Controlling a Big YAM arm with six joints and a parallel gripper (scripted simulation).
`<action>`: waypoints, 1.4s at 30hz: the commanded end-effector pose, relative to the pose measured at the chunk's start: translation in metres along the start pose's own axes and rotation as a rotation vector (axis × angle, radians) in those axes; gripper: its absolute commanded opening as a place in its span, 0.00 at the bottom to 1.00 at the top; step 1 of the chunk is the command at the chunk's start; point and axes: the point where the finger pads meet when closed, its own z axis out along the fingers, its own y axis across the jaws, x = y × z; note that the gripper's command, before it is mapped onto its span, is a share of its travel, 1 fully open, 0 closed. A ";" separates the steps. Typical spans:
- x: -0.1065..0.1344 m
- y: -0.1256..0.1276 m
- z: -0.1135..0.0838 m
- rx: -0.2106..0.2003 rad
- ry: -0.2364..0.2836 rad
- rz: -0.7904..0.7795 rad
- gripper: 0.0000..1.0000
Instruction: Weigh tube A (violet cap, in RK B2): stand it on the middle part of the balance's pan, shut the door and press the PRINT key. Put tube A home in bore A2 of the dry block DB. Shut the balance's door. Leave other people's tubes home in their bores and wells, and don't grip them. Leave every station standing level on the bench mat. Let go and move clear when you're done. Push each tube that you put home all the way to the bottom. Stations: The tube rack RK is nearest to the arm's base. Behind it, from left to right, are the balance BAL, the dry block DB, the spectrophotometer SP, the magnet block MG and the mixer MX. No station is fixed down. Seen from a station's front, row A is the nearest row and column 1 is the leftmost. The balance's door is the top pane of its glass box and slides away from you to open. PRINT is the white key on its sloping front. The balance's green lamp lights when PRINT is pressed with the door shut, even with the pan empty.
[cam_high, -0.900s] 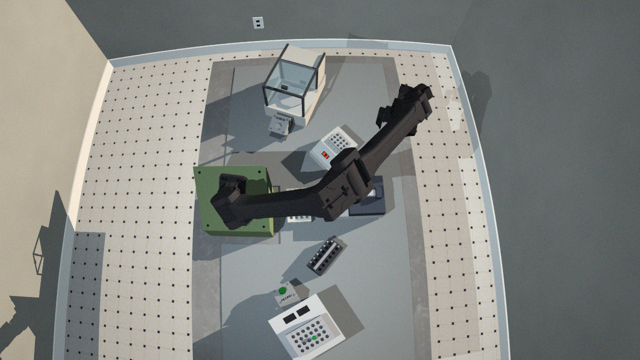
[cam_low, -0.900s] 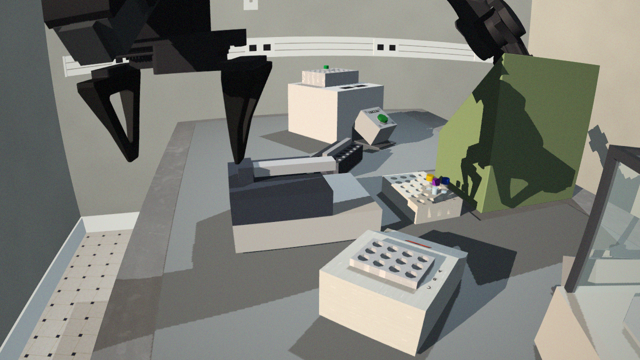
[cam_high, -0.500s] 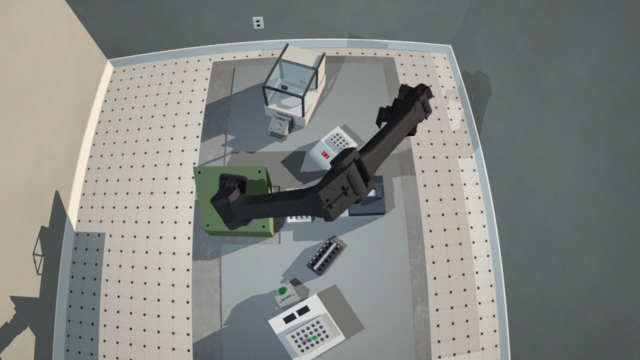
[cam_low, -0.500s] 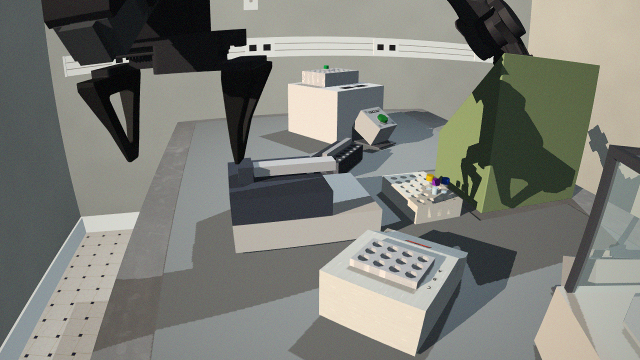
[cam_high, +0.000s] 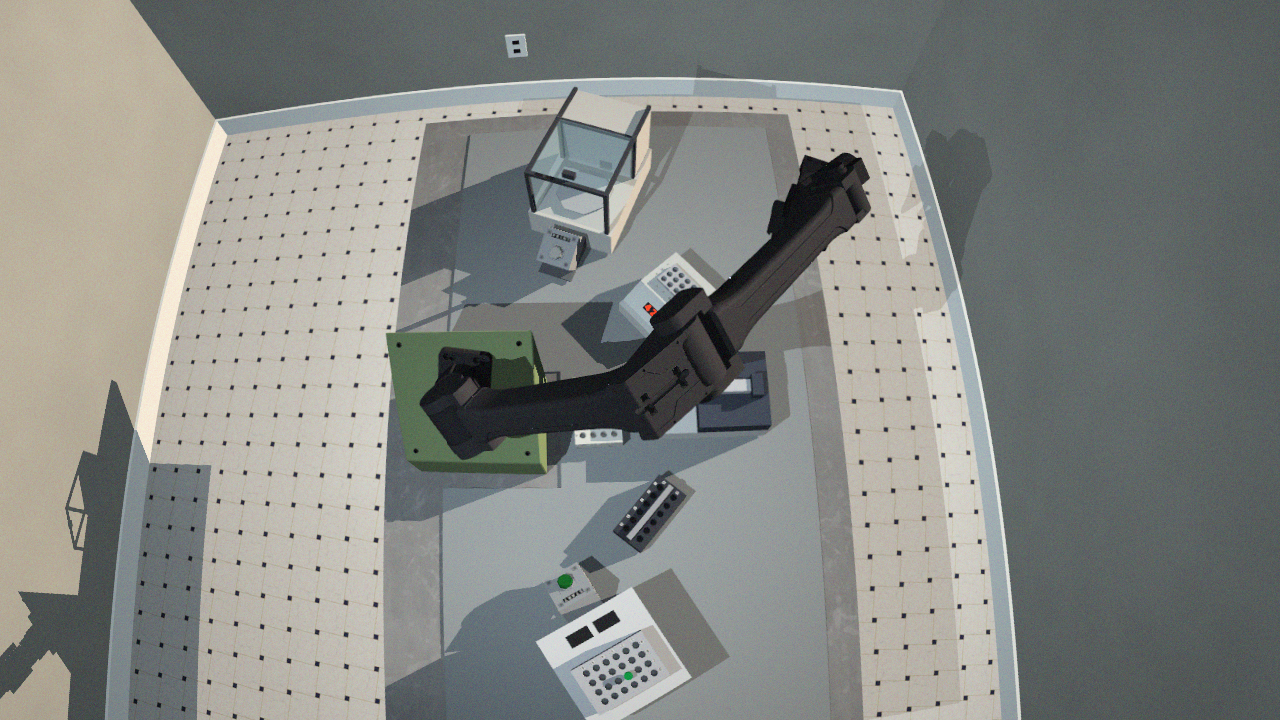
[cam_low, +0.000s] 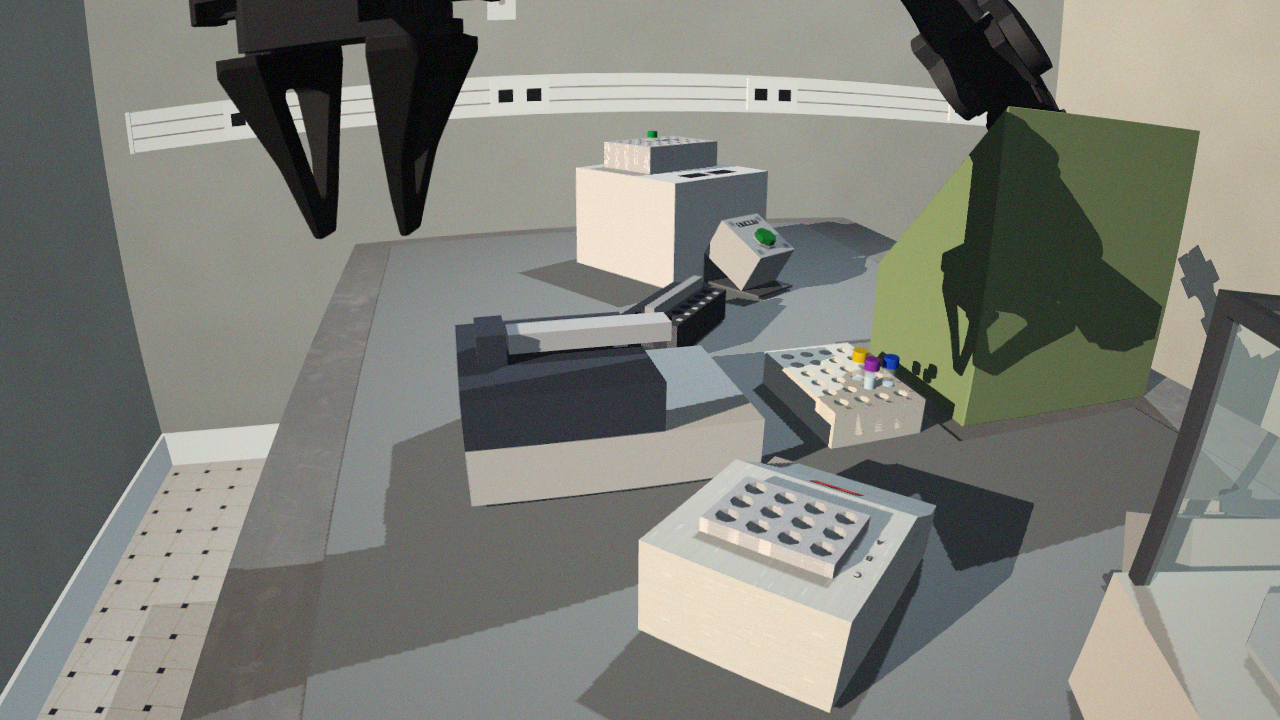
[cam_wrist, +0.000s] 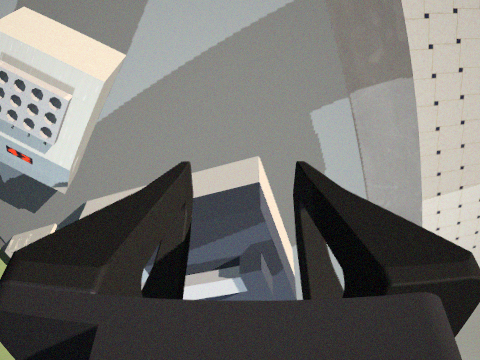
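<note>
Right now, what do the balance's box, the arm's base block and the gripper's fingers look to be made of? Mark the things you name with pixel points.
Balance's box (cam_high: 586, 150): clear glass or acrylic, see-through between dark bars. Base block (cam_high: 465, 338) (cam_low: 1074, 376): matte green, perhaps painted metal; no grain shows. Fingers (cam_low: 324, 201): dull black, probably plastic or coated metal, with little shine.
</note>
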 end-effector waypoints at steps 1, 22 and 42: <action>-0.008 -0.016 -0.056 0.047 -0.048 0.043 0.36; -0.002 -0.011 -0.089 0.023 -0.024 0.031 0.36; -0.015 0.109 -0.085 0.016 -0.045 0.423 0.30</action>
